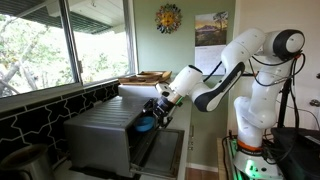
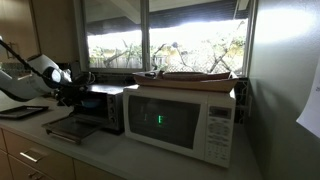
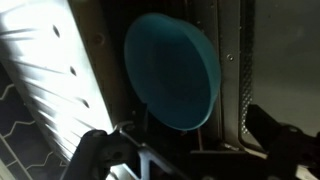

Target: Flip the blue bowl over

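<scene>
Blue bowl (image 3: 172,70), rim nr oven wall (image 3: 236,50), claw (image 3: 188,140) prob. spread wide.

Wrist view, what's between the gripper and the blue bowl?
Nothing. In the wrist view the stretch from the open gripper to the blue bowl is bare, and the bowl's lower rim sits just ahead of it.

A small oven (image 2: 100,108) and a microwave (image 2: 180,122) stand side by side on the counter (image 2: 130,162), with the window (image 2: 165,35) behind.
In an exterior view the oven is just left of the microwave. A flat tray (image 2: 190,75) lies on top of the microwave. The oven door (image 2: 68,129) lies open in front, and the bowl (image 1: 145,125) is at the oven's mouth, just ahead of the gripper (image 1: 153,116).
</scene>
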`<state>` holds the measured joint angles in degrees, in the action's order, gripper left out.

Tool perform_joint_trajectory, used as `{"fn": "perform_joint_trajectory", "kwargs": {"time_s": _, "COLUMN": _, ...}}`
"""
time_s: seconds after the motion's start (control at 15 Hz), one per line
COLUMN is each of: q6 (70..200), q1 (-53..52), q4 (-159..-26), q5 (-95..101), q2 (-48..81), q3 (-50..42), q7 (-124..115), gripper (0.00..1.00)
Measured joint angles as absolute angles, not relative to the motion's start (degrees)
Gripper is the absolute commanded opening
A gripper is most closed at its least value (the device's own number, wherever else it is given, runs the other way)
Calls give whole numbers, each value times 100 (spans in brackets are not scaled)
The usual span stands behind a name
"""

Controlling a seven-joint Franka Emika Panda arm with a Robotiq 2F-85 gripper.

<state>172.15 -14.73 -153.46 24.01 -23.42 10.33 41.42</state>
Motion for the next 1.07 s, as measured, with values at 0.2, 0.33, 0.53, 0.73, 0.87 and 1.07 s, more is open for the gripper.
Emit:
{"fn": "perform_joint_trajectory", "kwargs": {"time_s": 0.2, "q6": 17214, "q1": -1816, "q4": -15415, "q5": 2374, "q2": -2448, "q3": 671, "q7": 4515, "gripper": 100}}
{"fn": "perform_joint_trajectory", "kwargs": {"time_s": 0.33, "q6": 17208, "q1": -2232, "q4": -15505, "q5": 2265, "q2": -2560, "q3": 276, "q7": 4905, "gripper": 100}}
{"fn": "perform_joint_trajectory", "kwargs": {"time_s": 0.53, "q6": 17072, "q1": -2916, "q4": -15651, "q5": 1965, "q2": -2821, "q3": -366, "q7": 5413, "gripper": 100}}
{"fn": "perform_joint_trajectory", "kwargs": {"time_s": 0.73, "q6": 16707, "q1": -3377, "q4": -15724, "q5": 1580, "q2": -3216, "q3": -841, "q7": 5678, "gripper": 100}}
{"fn": "perform_joint_trajectory", "kwargs": {"time_s": 0.87, "q6": 16334, "q1": -3536, "q4": -15687, "q5": 1343, "q2": -3490, "q3": -1040, "q7": 5689, "gripper": 100}}
{"fn": "perform_joint_trajectory", "kwargs": {"time_s": 1.07, "q6": 15749, "q1": -3511, "q4": -15706, "q5": 806, "q2": -3928, "q3": -1064, "q7": 5677, "gripper": 100}}
